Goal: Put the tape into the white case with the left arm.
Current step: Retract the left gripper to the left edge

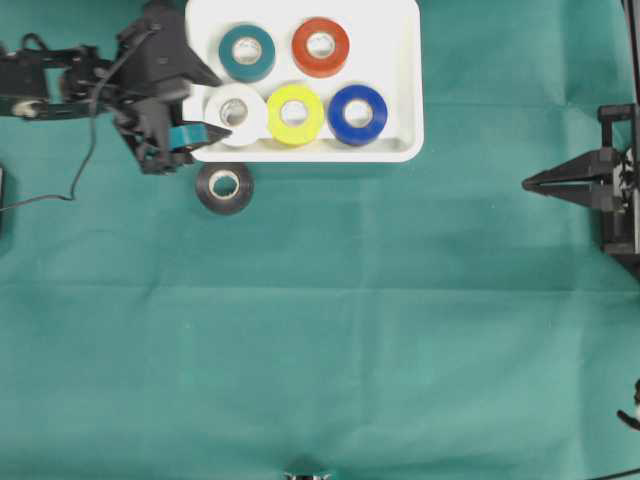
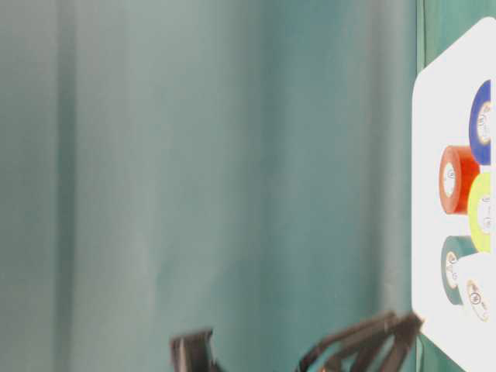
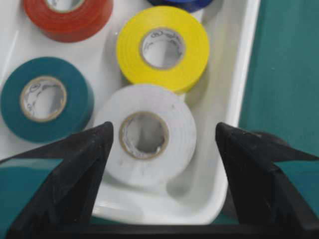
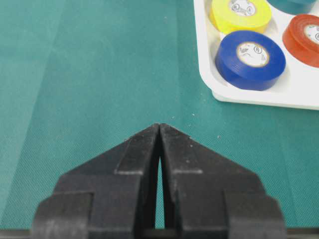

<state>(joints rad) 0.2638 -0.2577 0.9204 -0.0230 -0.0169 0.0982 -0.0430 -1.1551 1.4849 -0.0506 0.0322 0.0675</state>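
Yellow roll (image 3: 163, 49) core: I see a faint grey printed mark on the inner cardboard ring, too small to read.
Blue roll (image 4: 250, 59) core: I see a small dark print, which I can't make out.
Teal roll (image 3: 45, 98) core: I see a faint round stamp, illegible.
Elsewhere: I can read no text.

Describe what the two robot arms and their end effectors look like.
Both arms are black. The left end effector has two long pointed fingers with teal bands, and a thin black cable trails from that arm across the green cloth. The right end effector is all black, with pointed fingers and no bands.
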